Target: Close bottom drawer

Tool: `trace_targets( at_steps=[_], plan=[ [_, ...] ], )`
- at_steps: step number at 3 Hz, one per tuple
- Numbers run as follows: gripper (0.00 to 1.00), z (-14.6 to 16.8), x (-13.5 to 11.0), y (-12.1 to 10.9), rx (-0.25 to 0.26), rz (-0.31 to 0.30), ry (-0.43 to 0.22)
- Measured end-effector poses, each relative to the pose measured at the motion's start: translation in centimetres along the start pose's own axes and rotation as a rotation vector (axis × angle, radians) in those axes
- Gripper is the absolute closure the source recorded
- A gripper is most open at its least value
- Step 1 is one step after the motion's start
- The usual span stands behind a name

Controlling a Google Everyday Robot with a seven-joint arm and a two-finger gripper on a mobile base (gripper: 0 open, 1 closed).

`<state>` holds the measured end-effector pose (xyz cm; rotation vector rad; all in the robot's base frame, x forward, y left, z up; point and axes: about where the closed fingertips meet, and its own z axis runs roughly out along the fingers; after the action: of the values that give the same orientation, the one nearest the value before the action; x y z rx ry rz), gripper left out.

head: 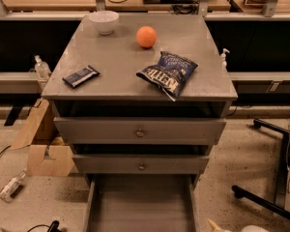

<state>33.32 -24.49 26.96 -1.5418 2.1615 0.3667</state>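
On the grey desk (pixel 121 57) the dark snack bar (pixel 81 76) at the left has a wrapper I cannot read. Further right, past the white bowl (pixel 104 21) and the orange (pixel 146 36), the blue chip bag (pixel 168 71) carries white lettering that looks like "Kettle" (it lies skewed, so I only get part of the word). The bottom drawer (pixel 140 204) stands pulled far out toward me under the two taller knobbed fronts. It is a long flat grey tray with low side walls that runs off the lower edge of my view, so its front panel is out of sight. Left of it the floor holds a fallen bottle (pixel 12 186) and an opened cardboard box (pixel 46 151), both apart from the tray's side. To the right there is bare floor beside the tray. The gripper (pixel 217 225) sits low at the bottom edge just beside the drawer's right wall, and I cannot tell whether it is open or closed. Black chair legs (pixel 275 178) lie further right.
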Motion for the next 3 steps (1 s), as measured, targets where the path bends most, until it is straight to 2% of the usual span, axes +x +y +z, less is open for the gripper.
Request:
trace_targets(
  at_steps=[1, 2, 3],
  plan=[
    [0.15, 5.8, 3.4, 3.5, -0.057, -0.003, 0.008],
    [0.38, 8.4, 5.3, 5.9, -0.087, 0.007, 0.006],
    [0.60, 8.1, 5.1, 5.9, -0.087, 0.007, 0.006]
  ],
)
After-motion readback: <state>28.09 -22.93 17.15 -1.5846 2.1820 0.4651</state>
